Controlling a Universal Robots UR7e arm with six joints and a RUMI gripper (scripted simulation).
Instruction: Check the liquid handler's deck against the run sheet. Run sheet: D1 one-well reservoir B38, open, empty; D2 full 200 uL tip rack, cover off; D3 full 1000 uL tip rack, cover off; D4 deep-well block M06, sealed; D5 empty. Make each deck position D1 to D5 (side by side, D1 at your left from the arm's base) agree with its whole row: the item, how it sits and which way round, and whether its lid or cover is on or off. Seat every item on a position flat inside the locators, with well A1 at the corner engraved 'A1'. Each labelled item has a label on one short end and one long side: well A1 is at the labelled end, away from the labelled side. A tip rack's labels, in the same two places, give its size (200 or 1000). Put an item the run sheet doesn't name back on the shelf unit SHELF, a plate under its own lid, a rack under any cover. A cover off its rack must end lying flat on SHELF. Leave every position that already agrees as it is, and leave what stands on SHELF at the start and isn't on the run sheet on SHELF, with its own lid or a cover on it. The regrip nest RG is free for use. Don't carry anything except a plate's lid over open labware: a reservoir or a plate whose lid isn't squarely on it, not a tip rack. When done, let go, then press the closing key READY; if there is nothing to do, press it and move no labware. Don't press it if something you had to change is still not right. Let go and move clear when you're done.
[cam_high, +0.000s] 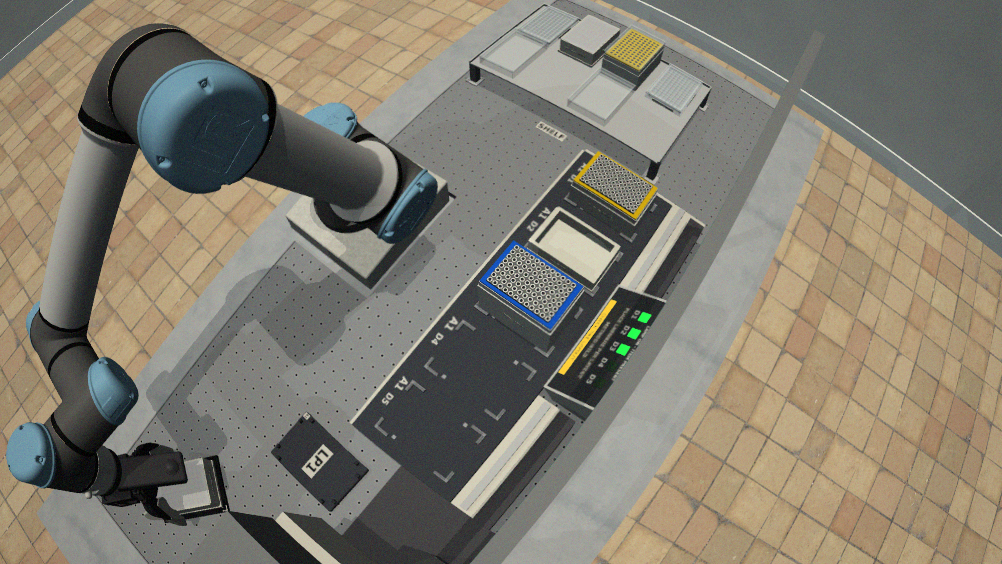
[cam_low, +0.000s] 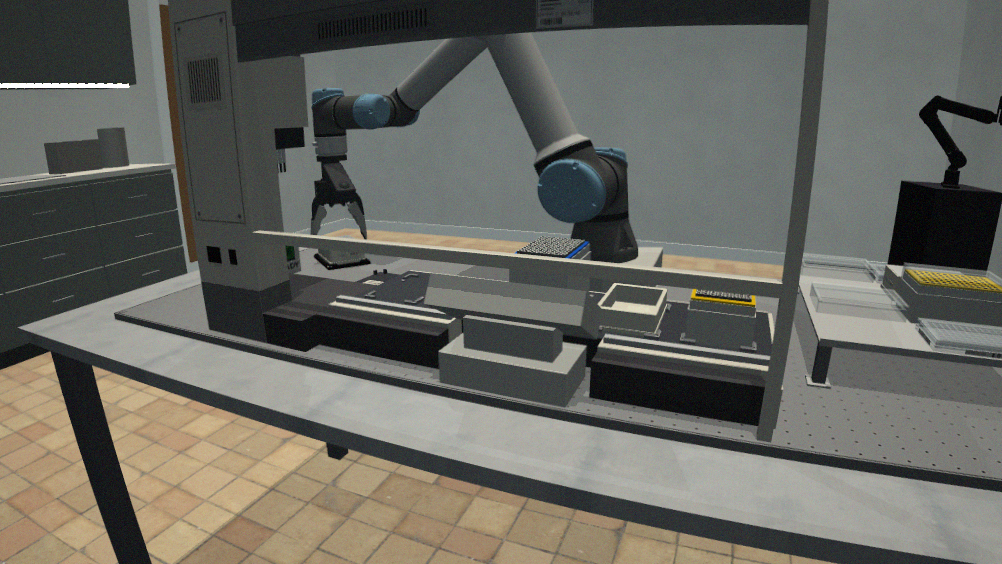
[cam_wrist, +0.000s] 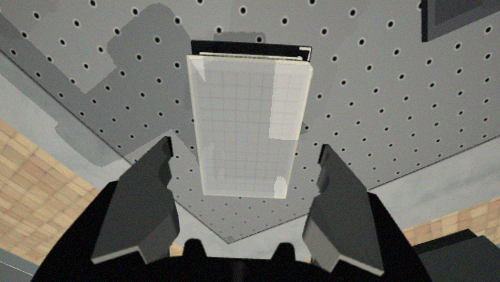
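Observation:
My gripper (cam_high: 165, 507) (cam_low: 338, 228) (cam_wrist: 246, 141) is open and hangs just above a white sealed deep-well block (cam_high: 198, 491) (cam_low: 341, 255) (cam_wrist: 247, 125). The block stands on a black nest (cam_wrist: 250, 47) at the table's near left corner, between my fingers but apart from them. On the deck, a yellow-framed tip rack (cam_high: 615, 183) (cam_low: 722, 299) sits at D1, an open white reservoir (cam_high: 573, 246) (cam_low: 634, 299) at D2, and a blue-framed tip rack (cam_high: 531, 285) (cam_low: 553, 246) at D3, both racks uncovered. D4 (cam_high: 483, 350) and D5 (cam_high: 431, 427) hold nothing.
The shelf unit SHELF (cam_high: 652, 133) at the far end holds clear covers, plates, a grey block (cam_high: 591, 36) and a yellow tip rack (cam_high: 633, 50). A black pad marked LP1 (cam_high: 319, 462) lies near the block. A status panel (cam_high: 617, 343) shows three green lights beside the deck.

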